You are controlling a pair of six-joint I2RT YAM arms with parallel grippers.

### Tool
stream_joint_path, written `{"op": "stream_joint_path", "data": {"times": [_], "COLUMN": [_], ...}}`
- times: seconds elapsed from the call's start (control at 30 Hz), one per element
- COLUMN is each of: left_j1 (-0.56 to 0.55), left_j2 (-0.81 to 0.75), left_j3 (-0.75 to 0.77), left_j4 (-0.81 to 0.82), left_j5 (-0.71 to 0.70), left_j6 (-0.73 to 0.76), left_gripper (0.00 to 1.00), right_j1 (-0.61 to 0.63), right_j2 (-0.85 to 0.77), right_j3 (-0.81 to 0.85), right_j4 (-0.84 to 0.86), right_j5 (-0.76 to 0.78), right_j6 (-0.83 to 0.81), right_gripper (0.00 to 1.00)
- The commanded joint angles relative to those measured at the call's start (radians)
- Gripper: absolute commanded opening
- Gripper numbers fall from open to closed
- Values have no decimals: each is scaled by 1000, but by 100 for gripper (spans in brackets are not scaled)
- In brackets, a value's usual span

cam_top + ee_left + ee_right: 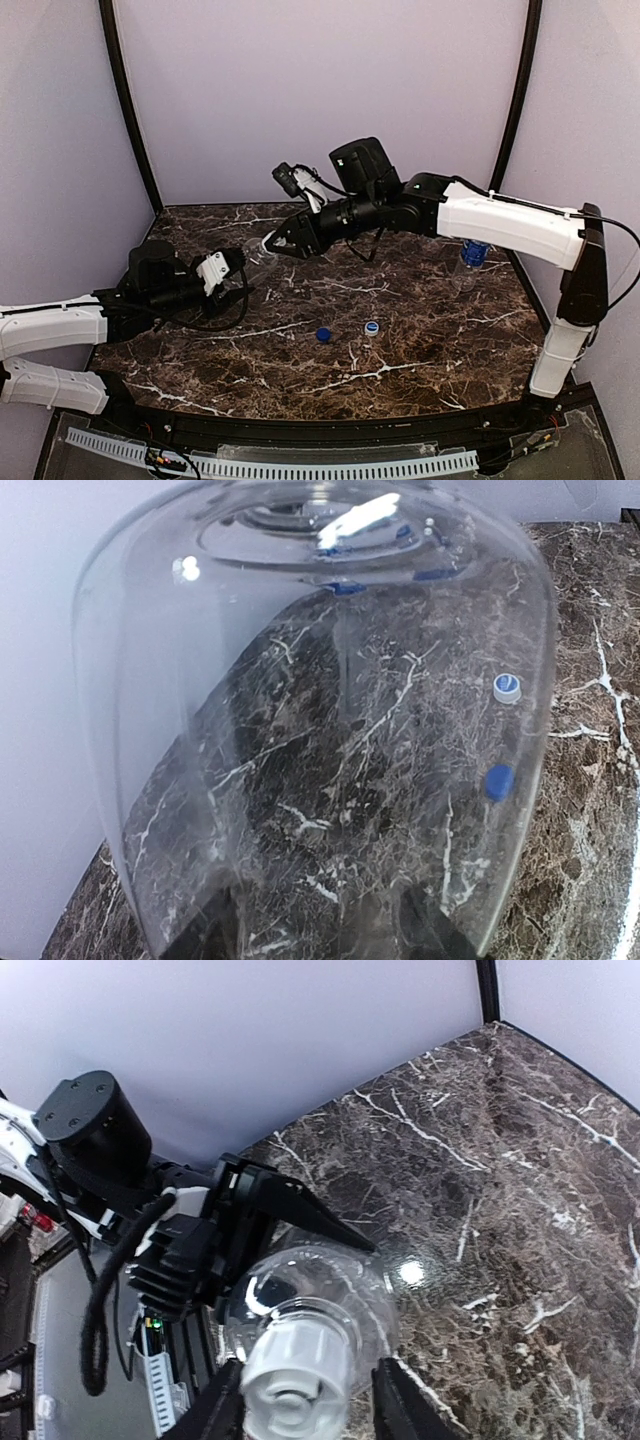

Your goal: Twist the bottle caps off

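Note:
My left gripper (pixel 238 268) is shut on the unlabelled clear bottle (pixel 256 257), held tilted above the table; the bottle (pixel 330 730) fills the left wrist view between the dark fingers (pixel 215 932). Its white cap (pixel 295 1385) is on the neck. My right gripper (pixel 273 243) is open, with its fingers (pixel 400 1410) on either side of the white cap and a small gap on the right side. The dark blue cap (pixel 323 334) and the pale blue-and-white cap (pixel 372 327) lie loose on the table. A blue-labelled bottle (pixel 475 252) stands at the right, behind the right arm.
The dark marble table (pixel 420 370) is walled in by lilac panels at the back and sides. Through the bottle, the two loose caps show in the left wrist view: the pale one (pixel 507 688) and the blue one (pixel 498 781). The third bottle is out of view.

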Motion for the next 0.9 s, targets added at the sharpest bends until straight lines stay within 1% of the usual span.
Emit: {"op": "stream_joint_path", "data": {"times": [0.0, 0.03, 0.13, 0.2, 0.23, 0.27, 0.3, 0.33, 0.37, 0.4, 0.43, 0.47, 0.5, 0.57, 0.7, 0.8, 0.87], "left_j1": [3, 4, 3, 3, 4, 3, 4, 3, 4, 4, 1, 0, -5, -8, -10, -11, -11], "left_j2": [-5, -5, -7, -9, -12, -13, -15, -16, -15, -14, -13, -12, -11, -14, -11, -4, -4], "left_j3": [-13, -12, -10, -8, -5, 4, 10, 26, 38, 57, 66, 79, 82, 83, 83, 92, 94], "left_j4": [13, 12, 8, -3, -29, -49, -109, -146, -245, -305, -402, -447, -510, -563, -600, -595, -576], "left_j5": [17, 18, 27, 59, 78, 144, 183, 286, 345, 446, 491, 550, 566, 579, 563, 562, 556], "left_j6": [9, 10, 10, 11, 17, 23, 38, 50, 82, 102, 136, 151, 173, 203, 248, 258, 248], "left_gripper": [45, 45, 45, 45, 45, 45, 45, 46, 46, 46, 47, 47, 46, 46, 46, 46, 46], "right_j1": [7, 7, 10, 20, 26, 39, 52, 68, 87, 103, 118, 134, 149, 179, 229, 259, 269], "right_j2": [12, 12, 17, 6, -13, -32, -56, -79, -105, -127, -147, -165, -180, -202, -215, -217, -215], "right_j3": [29, 31, 45, 42, 28, 10, -15, -43, -71, -98, -122, -146, -168, -198, -208, -231, -245], "right_j4": [26, 24, -6, -33, -45, -56, -73, -93, -122, -150, -180, -205, -226, -254, -245, -195, -166], "right_j5": [-23, -31, -68, -105, -137, -171, -221, -260, -281, -293, -293, -272, -232, -144, 61, 217, 271], "right_j6": [-6, -12, -76, -179, -265, -356, -457, -571, -674, -786, -891, -997, -1091, -1246, -1452, -1587, -1642], "right_gripper": [33, 27, 0, 0, 0, 0, 0, 0, 0, 0, 0, 0, 0, 0, 0, 0, 0]}}
